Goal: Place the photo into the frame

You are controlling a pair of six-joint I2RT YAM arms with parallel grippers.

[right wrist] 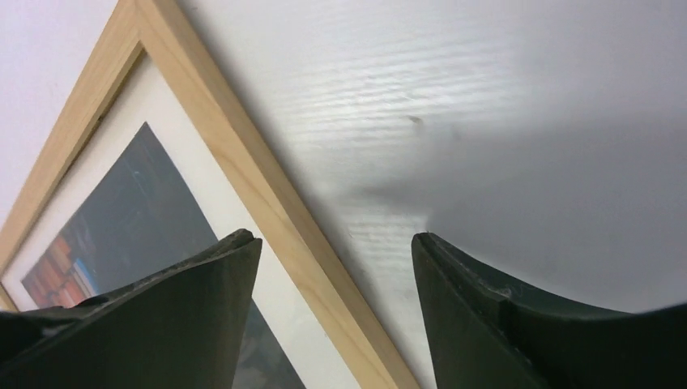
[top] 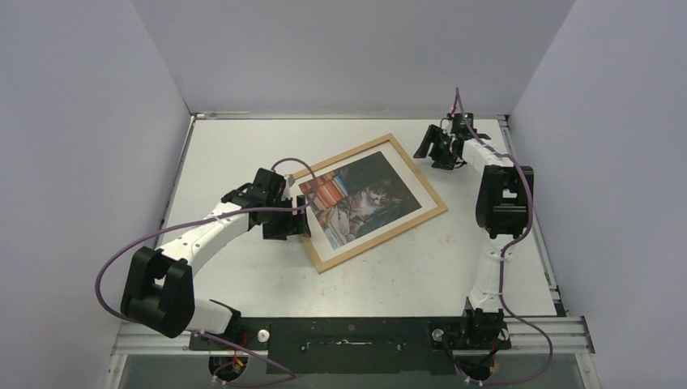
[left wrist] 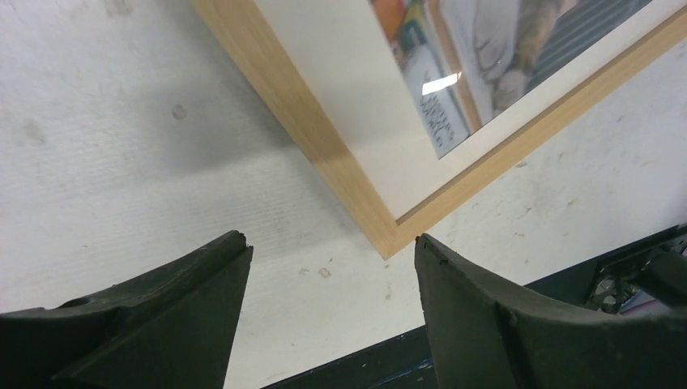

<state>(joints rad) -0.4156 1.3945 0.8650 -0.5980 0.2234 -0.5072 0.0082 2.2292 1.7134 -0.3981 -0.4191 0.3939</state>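
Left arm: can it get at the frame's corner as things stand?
Probably yes. The left pincer stands open, a corner of the frame lies just ahead of it, and only bare table shows between them.

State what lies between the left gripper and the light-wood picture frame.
Only bare white table between left gripper and frame, per the left wrist view.

Blocked in the middle, free around
Barred at the centre of the table (top: 243, 150) by the flat, askew frame (top: 384, 238); crowded at its left edge by the left gripper (top: 288, 220), beside its far right edge by the right gripper (top: 433, 156). Open over bare surface along the near side and far left.
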